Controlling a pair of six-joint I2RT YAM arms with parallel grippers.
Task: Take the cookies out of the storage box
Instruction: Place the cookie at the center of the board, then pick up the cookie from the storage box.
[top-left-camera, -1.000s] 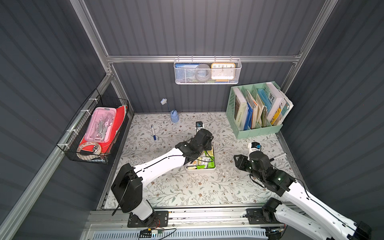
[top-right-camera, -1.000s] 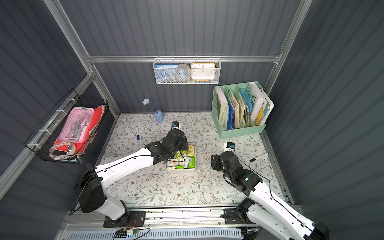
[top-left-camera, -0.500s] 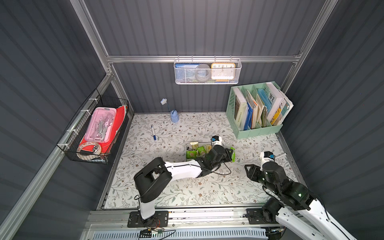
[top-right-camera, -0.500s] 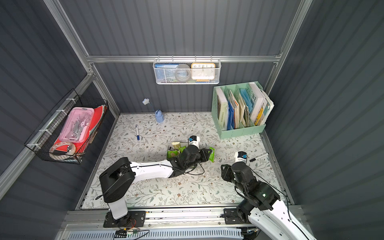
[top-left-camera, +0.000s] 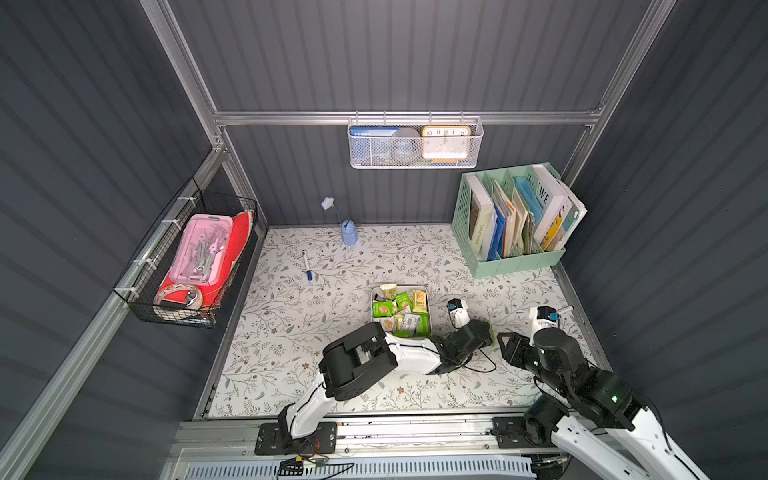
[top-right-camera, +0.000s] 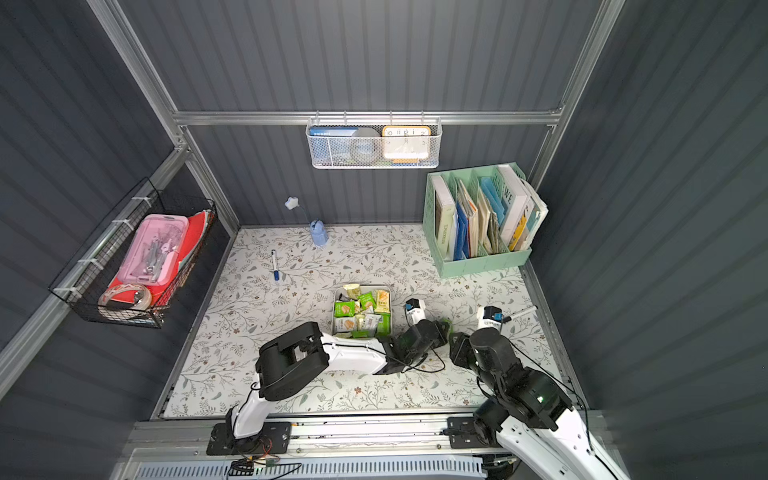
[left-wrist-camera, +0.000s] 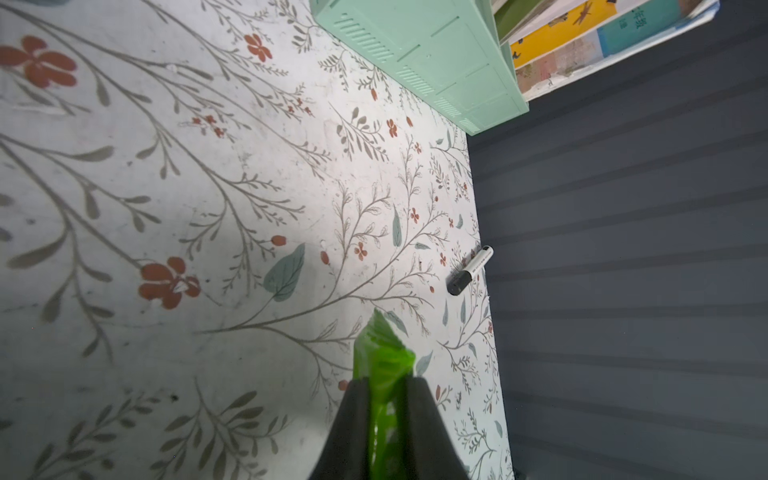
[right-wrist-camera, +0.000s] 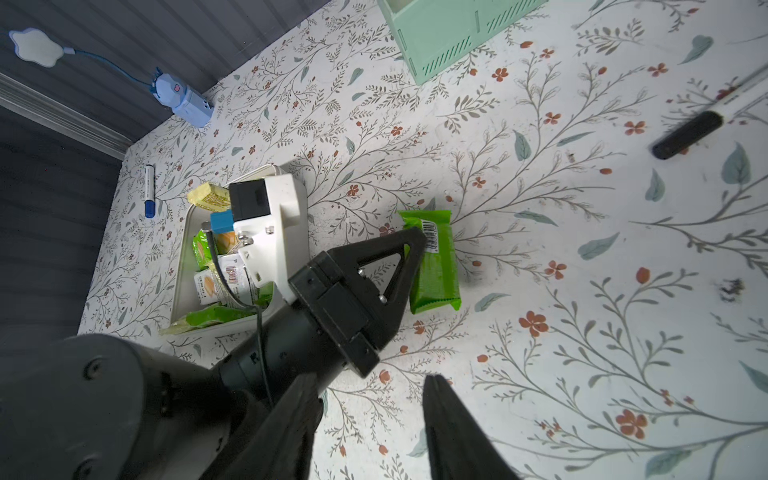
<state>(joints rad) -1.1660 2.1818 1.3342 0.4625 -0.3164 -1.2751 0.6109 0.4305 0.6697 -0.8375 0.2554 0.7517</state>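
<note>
On the floral desk (top-left-camera: 299, 332), just outside the white storage box (top-left-camera: 401, 286), I am pinching one green cookie packet (right-wrist-camera: 436, 270) in the left hand (left-wrist-camera: 384, 380), its two black fingers (left-wrist-camera: 424, 419) closing narrowly on the wrapper. The packet is sticking out past the fingertips and hanging low over the desk, on the side of the box that is facing the right arm. I cannot tell whether it is touching the surface. The rest of the cookies (top-left-camera: 399, 309), green, pale yellow and white, are lying heaped inside the box in both top views. I am holding the right hand (right-wrist-camera: 374, 399) near, its jaws standing apart with nothing between them and pointing toward the left hand. The packet is lying beyond its fingertips, apart from them. A black-capped marker (left-wrist-camera: 469, 270) is lying by the side wall, and the mint-green file holder (top-left-camera: 515, 262) is standing in the back corner.
</note>
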